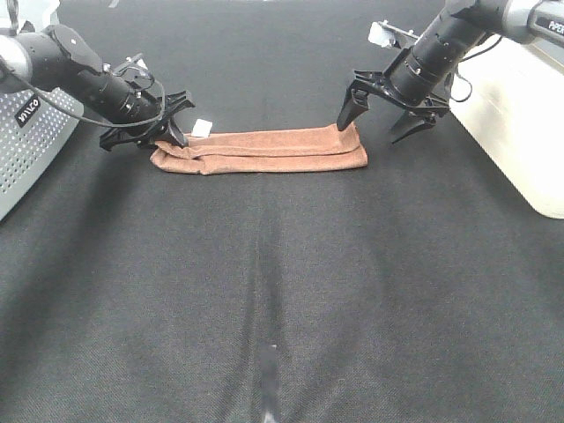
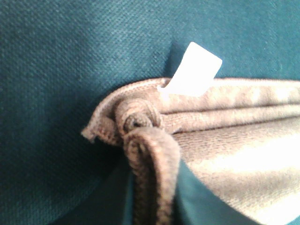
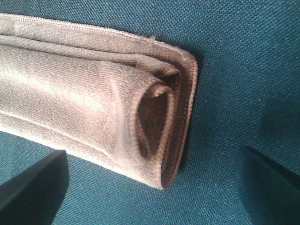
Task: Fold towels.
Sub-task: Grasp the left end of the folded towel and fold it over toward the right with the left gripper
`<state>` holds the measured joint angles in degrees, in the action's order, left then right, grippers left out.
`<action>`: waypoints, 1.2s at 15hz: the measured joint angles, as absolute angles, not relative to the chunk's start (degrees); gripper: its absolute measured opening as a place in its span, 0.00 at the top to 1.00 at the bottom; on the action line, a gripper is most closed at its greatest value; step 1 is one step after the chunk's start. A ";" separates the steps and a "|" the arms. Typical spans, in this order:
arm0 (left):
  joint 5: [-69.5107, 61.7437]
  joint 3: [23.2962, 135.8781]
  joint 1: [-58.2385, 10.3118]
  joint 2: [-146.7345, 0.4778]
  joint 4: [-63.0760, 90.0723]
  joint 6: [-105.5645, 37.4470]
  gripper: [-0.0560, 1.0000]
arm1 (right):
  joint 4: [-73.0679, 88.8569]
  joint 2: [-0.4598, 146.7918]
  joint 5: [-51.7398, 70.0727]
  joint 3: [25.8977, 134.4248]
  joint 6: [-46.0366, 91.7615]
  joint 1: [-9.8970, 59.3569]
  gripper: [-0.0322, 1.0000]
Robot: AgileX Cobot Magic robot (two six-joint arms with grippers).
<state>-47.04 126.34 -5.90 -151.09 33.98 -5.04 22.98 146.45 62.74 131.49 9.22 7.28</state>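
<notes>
Bare cloth-covered table (image 1: 282,308); folded towel (image 1: 264,150), left hand (image 1: 167,132) perhaps gripping its edge.

We see even, bright overhead light with soft shadows on the dark worktop (image 1: 282,291). Both wrist views carry a teal colour cast. The left wrist view is blurred, its white tag (image 2: 194,70) glaring; the right is sharper.
</notes>
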 joint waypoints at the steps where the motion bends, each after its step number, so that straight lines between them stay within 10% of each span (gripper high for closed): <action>1: -47.90 126.34 -5.96 -150.52 32.60 -5.04 0.83 | 22.92 146.10 62.80 131.49 9.22 7.28 0.10; 18: -51.05 135.68 -17.65 -144.79 26.81 7.85 0.83 | 22.23 143.98 69.10 131.49 9.17 7.28 0.10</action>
<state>-51.05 135.68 -17.65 -144.79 26.81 7.85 22.23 143.98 69.10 131.49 9.17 7.28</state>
